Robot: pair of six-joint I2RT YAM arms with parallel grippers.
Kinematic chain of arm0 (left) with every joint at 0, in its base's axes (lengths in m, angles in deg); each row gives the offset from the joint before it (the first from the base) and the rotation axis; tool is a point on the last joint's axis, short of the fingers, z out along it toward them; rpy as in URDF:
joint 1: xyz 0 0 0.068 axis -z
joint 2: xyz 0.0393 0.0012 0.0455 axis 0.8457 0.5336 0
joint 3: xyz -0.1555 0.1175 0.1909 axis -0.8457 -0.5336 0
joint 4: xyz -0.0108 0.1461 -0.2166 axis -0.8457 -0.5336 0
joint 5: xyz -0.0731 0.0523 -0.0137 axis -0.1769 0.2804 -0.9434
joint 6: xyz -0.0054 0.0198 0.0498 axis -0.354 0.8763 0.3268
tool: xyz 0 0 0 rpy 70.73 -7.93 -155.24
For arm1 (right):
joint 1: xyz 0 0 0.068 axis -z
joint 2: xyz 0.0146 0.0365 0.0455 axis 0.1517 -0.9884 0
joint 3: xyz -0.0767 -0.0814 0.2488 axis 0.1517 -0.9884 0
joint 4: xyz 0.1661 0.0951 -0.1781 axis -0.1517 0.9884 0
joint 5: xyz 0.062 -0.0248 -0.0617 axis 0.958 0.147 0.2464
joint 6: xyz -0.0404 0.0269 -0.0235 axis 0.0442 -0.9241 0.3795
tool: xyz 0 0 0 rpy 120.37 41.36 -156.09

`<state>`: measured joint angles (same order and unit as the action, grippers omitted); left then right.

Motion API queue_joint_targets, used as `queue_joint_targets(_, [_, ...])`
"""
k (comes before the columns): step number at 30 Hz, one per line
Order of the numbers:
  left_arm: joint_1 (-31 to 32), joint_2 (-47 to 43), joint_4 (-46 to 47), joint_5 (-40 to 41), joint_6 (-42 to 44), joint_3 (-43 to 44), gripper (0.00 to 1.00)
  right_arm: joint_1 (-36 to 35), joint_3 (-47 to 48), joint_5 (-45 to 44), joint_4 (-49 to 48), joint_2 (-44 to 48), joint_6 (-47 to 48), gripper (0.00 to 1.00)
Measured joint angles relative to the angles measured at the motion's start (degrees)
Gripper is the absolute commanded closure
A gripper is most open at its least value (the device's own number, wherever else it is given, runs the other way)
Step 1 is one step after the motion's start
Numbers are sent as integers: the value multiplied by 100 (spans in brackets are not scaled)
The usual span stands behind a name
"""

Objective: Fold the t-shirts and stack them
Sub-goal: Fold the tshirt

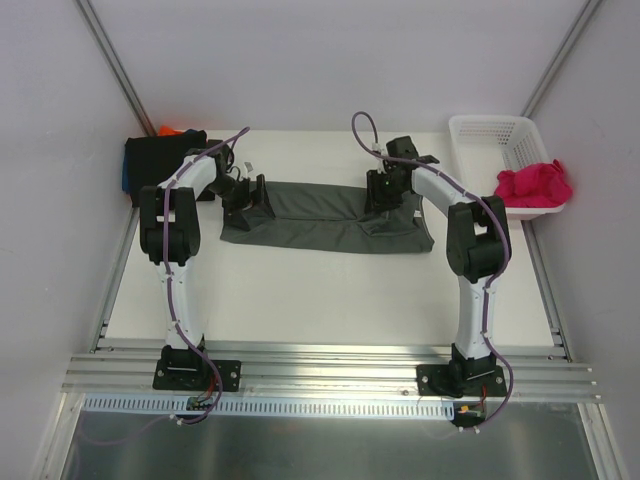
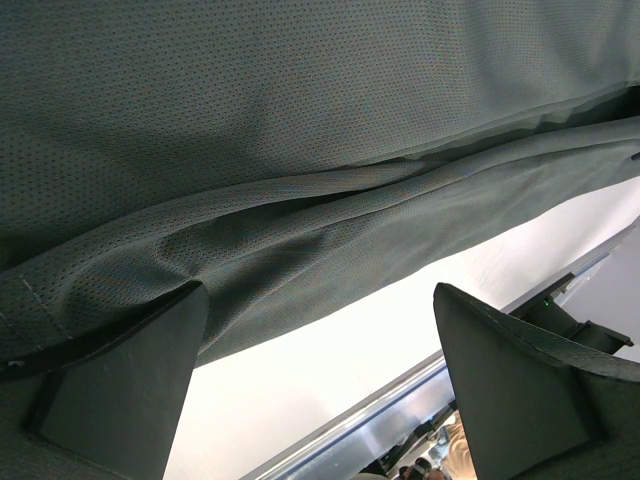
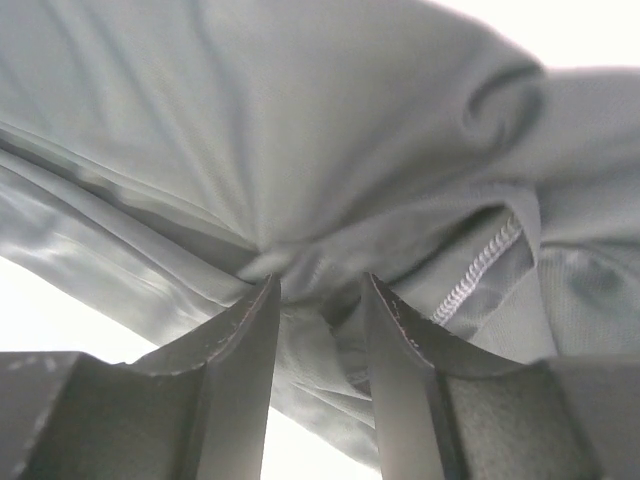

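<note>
1. Top view: the dark grey t-shirt [image 1: 320, 218] lies as a long, creased band across the far half of the desk [image 1: 330, 295], running left to right.
2. The left gripper [image 1: 250, 195] sits at the band's left end. The right gripper [image 1: 386, 200] sits on the right part, short of the right end.
3. At the far-left corner lies a black t-shirt [image 1: 162, 165], with blue and orange cloth peeking out beside it.
4. At the far-right corner stands a white basket [image 1: 490, 132]; a magenta-pink t-shirt [image 1: 535, 184] hangs over its near rim.
5. Left wrist view: the left gripper [image 2: 320, 295] has its jaws spread wide. One finger [image 2: 130, 380] touches the hem of the dark grey t-shirt [image 2: 300, 140], and the other stands clear over the bare desk [image 2: 330, 355].
6. Right wrist view: the right gripper [image 3: 320, 288] has its jaws part open over a bunched fold of the dark grey t-shirt [image 3: 300, 130]. A white-stitched hem [image 3: 480, 265] runs just beside the fingers.
</note>
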<state>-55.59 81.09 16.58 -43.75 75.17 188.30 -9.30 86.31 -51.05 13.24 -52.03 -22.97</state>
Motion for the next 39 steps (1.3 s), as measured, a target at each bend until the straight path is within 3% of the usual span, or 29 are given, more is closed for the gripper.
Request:
queue_joint_targets(8, [0,0,2,0,-4,0,2,94,-372,0,96,9,44,65])
queue_joint_targets(12, [0,0,2,0,-4,0,3,96,-376,4,96,9,70,80])
queue_joint_targets(17, [0,0,2,0,-7,0,2,96,-376,26,96,9,83,88])
queue_joint_targets(21, [0,0,2,0,-7,0,2,96,-376,70,96,9,85,99])
queue_joint_targets(39, [0,0,2,0,-7,0,2,96,81,96,103,9,76,99])
